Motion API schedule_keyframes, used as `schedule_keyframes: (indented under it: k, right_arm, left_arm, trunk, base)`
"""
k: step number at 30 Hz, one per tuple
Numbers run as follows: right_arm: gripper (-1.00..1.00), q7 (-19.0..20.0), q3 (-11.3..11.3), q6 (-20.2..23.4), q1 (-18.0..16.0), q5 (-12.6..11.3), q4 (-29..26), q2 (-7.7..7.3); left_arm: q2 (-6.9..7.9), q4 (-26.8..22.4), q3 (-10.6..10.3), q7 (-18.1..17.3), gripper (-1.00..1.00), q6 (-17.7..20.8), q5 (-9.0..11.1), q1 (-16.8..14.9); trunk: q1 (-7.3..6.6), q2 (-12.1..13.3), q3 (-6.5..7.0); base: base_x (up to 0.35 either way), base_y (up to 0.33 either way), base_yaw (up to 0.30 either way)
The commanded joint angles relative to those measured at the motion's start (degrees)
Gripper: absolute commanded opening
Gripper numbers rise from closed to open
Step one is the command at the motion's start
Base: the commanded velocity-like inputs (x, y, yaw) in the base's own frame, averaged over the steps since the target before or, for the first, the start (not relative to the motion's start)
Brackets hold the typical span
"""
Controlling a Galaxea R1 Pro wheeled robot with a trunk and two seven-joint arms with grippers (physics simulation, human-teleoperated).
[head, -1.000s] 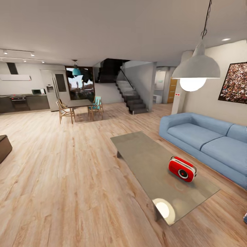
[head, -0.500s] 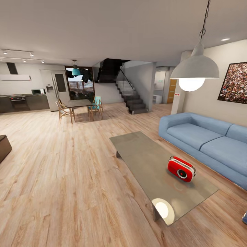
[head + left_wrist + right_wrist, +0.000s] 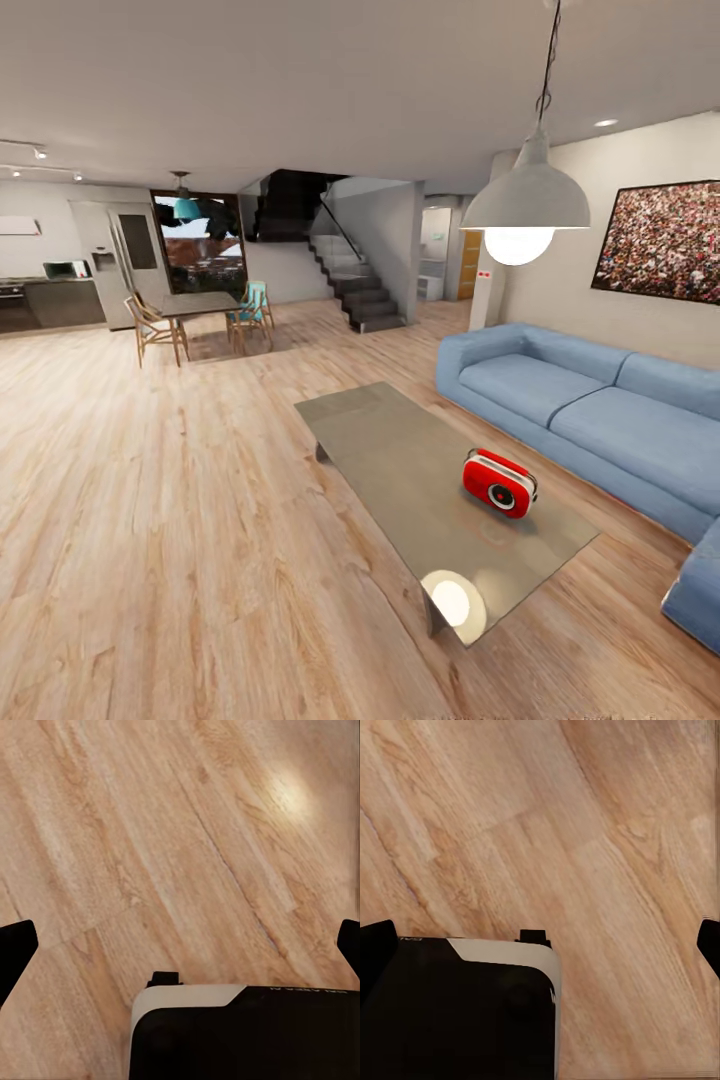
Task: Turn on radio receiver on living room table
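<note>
**Radio on the low grey bench, both pincers over bare floor**

No writing can be read anywhere: the faint marks on the dark robot body in the left wrist view are too small to make out.

The radio receiver stands upright on the bench, towards the end nearer the camera and on the side facing the blue sofa, its red front with the round dial turned to the camera. In the wrist views the left pincer and right pincer hang over light wood plank floor, fingertips spread to the picture edges, both open and empty; the radio is well apart from them.

The bench top is glossy and mirrors the pendant lamp as a bright disc. Beyond lie a dining table with chairs, a dark staircase, a kitchen and a framed picture above the sofa.
</note>
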Motion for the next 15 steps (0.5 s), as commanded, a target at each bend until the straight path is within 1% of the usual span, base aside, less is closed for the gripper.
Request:
schedule_keyframes:
  k: [1,8,11,15]
  right_arm:
    - [1.00,0.00,0.00,0.00,0.00,0.00,0.00,0.00]
    - [1.00,0.00,0.00,0.00,0.00,-0.01,0.00,0.00]
    - [1.00,0.00,0.00,0.00,0.00,0.00,0.00,0.00]
    - [1.00,0.00,0.00,0.00,0.00,0.00,0.00,0.00]
  left_arm:
    - [-0.02,0.00,0.00,0.00,1.00,0.00,0.01,0.00]
    - [-0.06,0.06,-0.01,-0.04,1.00,-0.11,0.07,0.00]
    - [-0.45,0.14,-0.07,-0.20,1.00,-0.17,0.11,0.00]
    - [-0.51,0.14,-0.16,-0.25,1.00,-0.24,0.14,0.00]
  trunk:
    - [0.00,0.00,0.00]
    - [0.00,0.00,0.00]
    - [0.00,0.00,0.00]
    - [0.00,0.00,0.00]
  base:
    - [0.000,0.000,-0.264]
    - [0.000,0.000,-0.268]
    - [0.000,0.000,-0.275]
    - [0.000,0.000,-0.275]
